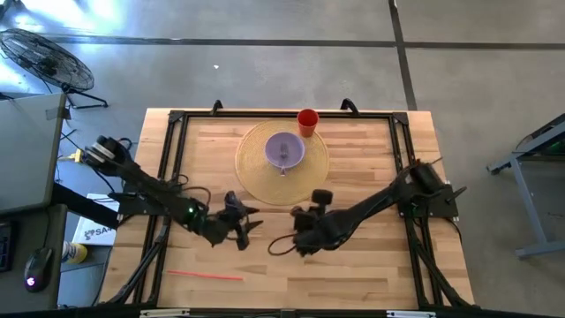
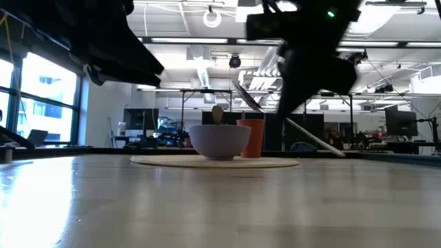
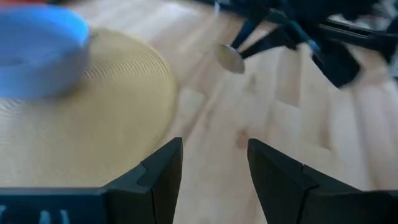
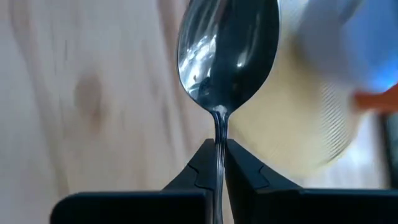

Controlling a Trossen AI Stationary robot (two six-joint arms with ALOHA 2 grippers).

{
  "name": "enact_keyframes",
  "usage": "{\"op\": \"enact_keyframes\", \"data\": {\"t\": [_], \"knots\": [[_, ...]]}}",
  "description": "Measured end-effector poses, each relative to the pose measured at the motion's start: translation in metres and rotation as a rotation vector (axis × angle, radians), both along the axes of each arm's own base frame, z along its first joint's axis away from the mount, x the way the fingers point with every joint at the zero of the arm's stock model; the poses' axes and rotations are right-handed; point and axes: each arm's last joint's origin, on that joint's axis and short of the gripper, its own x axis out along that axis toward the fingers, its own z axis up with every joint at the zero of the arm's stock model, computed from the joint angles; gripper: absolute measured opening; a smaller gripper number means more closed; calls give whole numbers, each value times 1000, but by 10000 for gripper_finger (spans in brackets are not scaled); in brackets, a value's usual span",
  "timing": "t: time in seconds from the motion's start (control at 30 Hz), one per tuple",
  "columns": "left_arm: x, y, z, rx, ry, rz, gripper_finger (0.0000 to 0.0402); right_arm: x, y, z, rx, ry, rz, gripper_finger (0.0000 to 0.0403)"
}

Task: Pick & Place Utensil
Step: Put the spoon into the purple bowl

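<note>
Nearest you, a thin red straw-like stick (image 1: 205, 276) lies flat on the pale wooden table (image 1: 371, 265), well apart from both arms. Just beyond it, your left gripper (image 1: 244, 221) hovers over the front middle of the table with its fingers (image 3: 163, 171) spread apart and nothing between them. Beside it, your right gripper (image 4: 219, 163) has its two dark fingers pinched tight on the handle of a shiny silver metal spoon (image 4: 227, 53), whose bowl juts out ahead of the fingertips. You can see that spoon held up off the table, near the front edge of the round woven straw placemat (image 1: 256, 177). Farther back, a lavender round bowl (image 1: 284, 150) sits in the middle of the placemat, with a utensil handle standing up in it. Farthest away, an orange-red plastic cup (image 1: 307, 121) stands upright at the placemat's back rim, just beside the bowl.
</note>
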Motion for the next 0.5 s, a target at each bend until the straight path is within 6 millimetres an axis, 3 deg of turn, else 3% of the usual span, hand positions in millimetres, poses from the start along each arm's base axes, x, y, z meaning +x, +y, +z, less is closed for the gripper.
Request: {"op": "enact_keyframes", "data": {"t": [0.2, 0.5], "knots": [[14, -6, -14, 223, -53, 81, 178, 19, 11, 3, -224, -90, 38, 5], [28, -13, -13, 290, -195, 144, 178, 26, 15, 8, -403, -247, 15, 8]]}}
